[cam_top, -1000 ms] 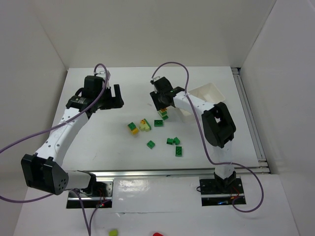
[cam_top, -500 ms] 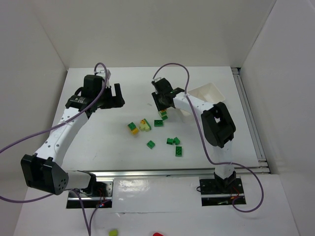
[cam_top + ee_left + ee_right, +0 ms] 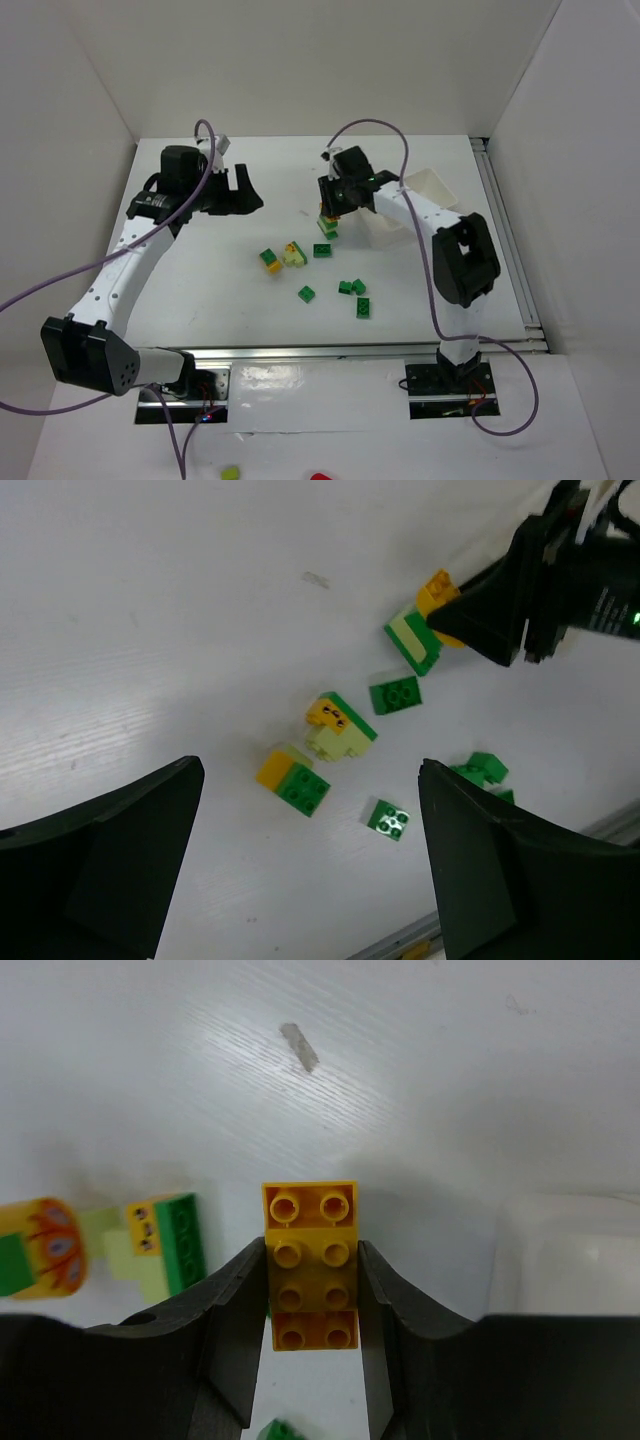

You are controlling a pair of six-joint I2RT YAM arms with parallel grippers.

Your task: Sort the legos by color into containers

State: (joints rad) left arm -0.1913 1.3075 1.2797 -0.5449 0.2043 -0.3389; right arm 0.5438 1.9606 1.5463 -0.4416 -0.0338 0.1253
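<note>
Plain white walls [image 3: 300, 70] close in a white tabletop [image 3: 200, 290]. The legos [image 3: 306, 293] lie scattered mid-table, dark green with some orange-yellow and pale yellow-green, apart from the white container [image 3: 432, 184] at the back right. My right gripper [image 3: 311, 1290] pinches an orange-yellow brick [image 3: 310, 1250] by its long sides, near the container. My left gripper [image 3: 244, 192] hangs with fingers spread wide, empty
</note>
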